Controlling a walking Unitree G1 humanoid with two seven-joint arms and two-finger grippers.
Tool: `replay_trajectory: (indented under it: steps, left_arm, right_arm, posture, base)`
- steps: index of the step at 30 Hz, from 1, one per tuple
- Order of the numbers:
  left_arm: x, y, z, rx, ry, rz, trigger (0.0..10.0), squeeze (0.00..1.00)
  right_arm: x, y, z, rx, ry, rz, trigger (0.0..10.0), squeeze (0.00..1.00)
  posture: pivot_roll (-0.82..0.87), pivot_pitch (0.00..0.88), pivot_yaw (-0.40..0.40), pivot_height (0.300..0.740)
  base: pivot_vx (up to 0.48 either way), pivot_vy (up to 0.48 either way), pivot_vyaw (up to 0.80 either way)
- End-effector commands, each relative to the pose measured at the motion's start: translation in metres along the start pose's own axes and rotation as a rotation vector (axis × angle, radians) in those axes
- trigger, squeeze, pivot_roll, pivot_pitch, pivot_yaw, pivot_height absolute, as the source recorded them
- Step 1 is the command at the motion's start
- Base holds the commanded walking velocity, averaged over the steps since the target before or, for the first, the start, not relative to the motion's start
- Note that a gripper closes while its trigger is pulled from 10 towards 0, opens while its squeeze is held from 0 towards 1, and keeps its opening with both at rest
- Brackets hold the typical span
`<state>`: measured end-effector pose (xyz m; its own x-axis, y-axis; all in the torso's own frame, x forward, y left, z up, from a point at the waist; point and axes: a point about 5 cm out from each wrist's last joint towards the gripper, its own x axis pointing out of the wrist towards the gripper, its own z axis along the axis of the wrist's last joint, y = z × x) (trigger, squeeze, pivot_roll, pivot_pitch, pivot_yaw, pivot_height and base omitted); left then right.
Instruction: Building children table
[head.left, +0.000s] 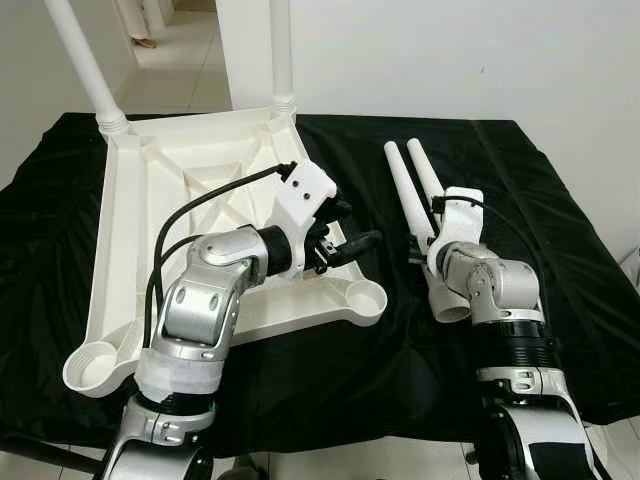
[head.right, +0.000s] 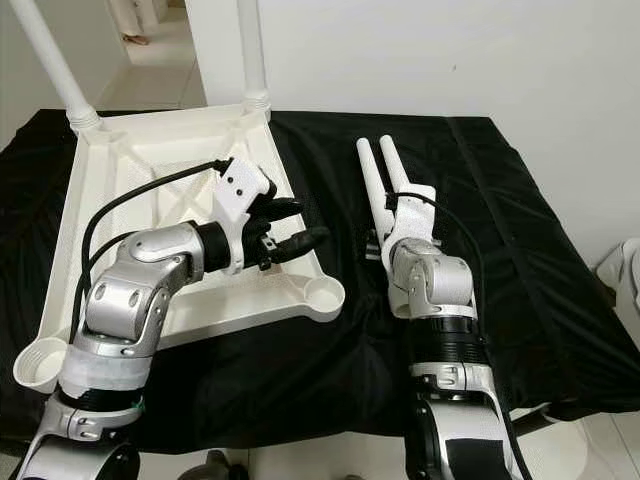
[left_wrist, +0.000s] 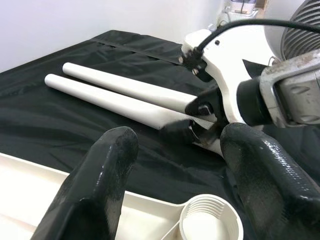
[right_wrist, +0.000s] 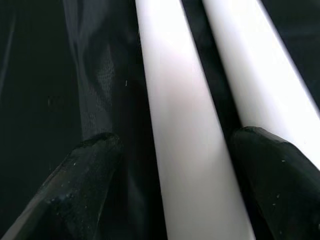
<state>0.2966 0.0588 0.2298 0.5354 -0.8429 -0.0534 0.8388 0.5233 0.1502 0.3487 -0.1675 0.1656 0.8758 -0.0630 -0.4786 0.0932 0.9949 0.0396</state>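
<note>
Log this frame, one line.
left gripper: open, over tabletop corner | right gripper: open, straddling one loose leg | two legs fitted

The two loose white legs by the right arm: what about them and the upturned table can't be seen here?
- Loose legs: one near end hidden behind the right end effector and wrist in the eye views.
- Fitted legs: upper parts cut off by the eye views' top edge.
- Tabletop: middle hidden behind the left end effector and forearm.
</note>
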Motion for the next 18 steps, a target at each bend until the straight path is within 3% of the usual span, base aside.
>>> replay_trajectory:
  steps: [1,5,6,12,18]
  left_arm:
    - [0.0,0.01,0.001,0.002,0.003,0.22,10.0,0.0]
    - [0.0,0.009,0.001,0.002,0.005,0.22,10.0,0.0]
    - [0.001,0.009,0.002,0.006,0.004,0.218,10.0,0.0]
    - [0.003,0.011,0.004,0.014,-0.003,0.223,10.0,0.0]
    - [0.004,0.012,0.005,0.017,-0.004,0.225,10.0,0.0]
  right_arm:
    - [-0.002,0.001,-0.005,-0.003,0.035,0.017,10.0,0.0]
    - [-0.003,0.001,-0.01,0.001,0.068,0.03,10.0,0.0]
    - [-0.004,-0.002,-0.019,-0.01,0.132,0.037,10.0,0.0]
    - [-0.003,-0.01,-0.03,-0.048,0.226,0.01,10.0,0.0]
    - [-0.002,-0.012,-0.033,-0.06,0.252,0.001,10.0,0.0]
  posture:
    - [0.07,0.039,-0.009,0.74]
    - [0.07,0.039,-0.009,0.74]
    - [0.06,0.043,-0.006,0.74]
    - [0.05,0.05,-0.002,0.74]
    - [0.05,0.051,-0.002,0.74]
  base:
    - [0.0,0.0,0.0]
    - [0.0,0.0,0.0]
    - [0.0,0.0,0.0]
    - [0.0,0.0,0.0]
    - [0.0,0.0,0.0]
